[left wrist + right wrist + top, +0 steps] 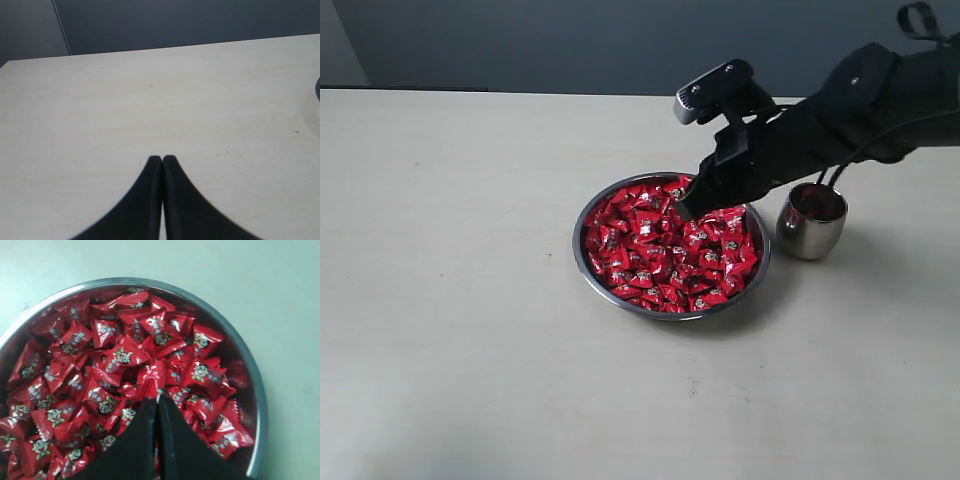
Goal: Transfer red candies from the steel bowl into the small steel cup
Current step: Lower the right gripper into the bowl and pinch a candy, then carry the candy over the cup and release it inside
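While above red candies (120, 355), right gripper (158, 399) (closed)

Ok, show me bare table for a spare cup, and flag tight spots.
Free: the table left of the steel bowl in the exterior view, and the strip between the bowl and the near edge. Crowded: the narrow gap between the bowl and the small steel cup, with the right arm over it, right pincer above the red candies.
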{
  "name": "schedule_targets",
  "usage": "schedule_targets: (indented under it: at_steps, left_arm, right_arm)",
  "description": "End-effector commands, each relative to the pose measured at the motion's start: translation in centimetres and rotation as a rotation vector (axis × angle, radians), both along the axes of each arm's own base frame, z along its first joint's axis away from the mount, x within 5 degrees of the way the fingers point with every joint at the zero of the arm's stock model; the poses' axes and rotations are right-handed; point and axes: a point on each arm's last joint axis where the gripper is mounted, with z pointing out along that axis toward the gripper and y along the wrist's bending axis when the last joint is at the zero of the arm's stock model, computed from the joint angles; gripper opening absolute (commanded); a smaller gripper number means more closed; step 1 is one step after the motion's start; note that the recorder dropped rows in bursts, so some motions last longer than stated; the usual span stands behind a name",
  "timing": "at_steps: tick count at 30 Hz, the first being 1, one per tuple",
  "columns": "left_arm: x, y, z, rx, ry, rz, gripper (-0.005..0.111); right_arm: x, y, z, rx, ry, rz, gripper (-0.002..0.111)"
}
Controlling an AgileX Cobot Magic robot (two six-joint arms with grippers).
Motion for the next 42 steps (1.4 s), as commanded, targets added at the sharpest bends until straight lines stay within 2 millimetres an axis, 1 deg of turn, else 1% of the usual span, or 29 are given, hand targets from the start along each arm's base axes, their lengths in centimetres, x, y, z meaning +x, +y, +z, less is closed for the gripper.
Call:
schedule_targets:
  at_steps: [1, 2, 5, 7, 11, 13, 18, 22, 24, 29, 33, 36, 42]
  left_arm:
    - [0.0, 0.0, 0.3, 0.003, -0.018, -0.005, 0.0]
    - [0.0, 0.0, 0.3, 0.003, -0.018, -0.005, 0.0]
    - [0.0, 0.0, 0.3, 0.003, -0.018, -0.005, 0.0]
    - [0.0, 0.0, 0.3, 0.003, -0.018, -0.005, 0.0]
    - [0.0, 0.0, 0.3, 0.003, -0.018, -0.005, 0.0]
    - [0.0, 0.0, 0.3, 0.003, -0.018, -0.005, 0.0]
    - [0.0, 0.0, 0.3, 0.003, -0.018, -0.005, 0.0]
    - [0.0, 0.0, 0.3, 0.003, -0.018, -0.005, 0.0]
    - [0.0, 0.0, 0.3, 0.003, -0.018, -0.005, 0.0]
    - [0.0, 0.0, 0.3, 0.003, -0.018, -0.005, 0.0]
    - [0.0, 0.0, 0.3, 0.003, -0.018, -0.005, 0.0]
    - [0.0, 0.0, 0.3, 0.003, -0.018, -0.005, 0.0]
    - [0.0, 0.0, 0.3, 0.003, -0.018, -0.005, 0.0]
  right_arm:
    - [-2.0, -2.3, 1.8, 0.004, -0.126, -0.077, 0.0]
    - [-2.5, -3.0, 2.4, 0.011, -0.167, -0.103, 0.0]
    - [-3.7, -4.3, 2.6, 0.022, -0.224, -0.171, 0.0]
    - [-4.0, -5.2, 2.2, 0.017, -0.268, -0.231, 0.0]
    - [-4.4, -6.3, 1.1, 0.008, -0.284, -0.323, 0.0]
    - [-4.2, -7.1, 0.8, 0.009, -0.27, -0.374, 0.0]
    - [-3.2, -10.7, 0.0, 0.007, -0.191, -0.512, 0.0]
    - [-2.9, -12.6, -0.5, 0.009, -0.114, -0.554, 0.0]
    - [-2.8, -12.9, -0.5, 0.01, -0.107, -0.562, 0.0]
    - [-2.5, -12.3, 0.2, 0.041, -0.078, -0.526, 0.0]
    - [-1.9, -12.0, 0.7, 0.054, -0.086, -0.518, 0.0]
    - [-1.3, -11.6, 0.2, 0.06, -0.048, -0.513, 0.0]
    - [0.4, -10.8, -1.6, 0.038, 0.024, -0.478, 0.0]
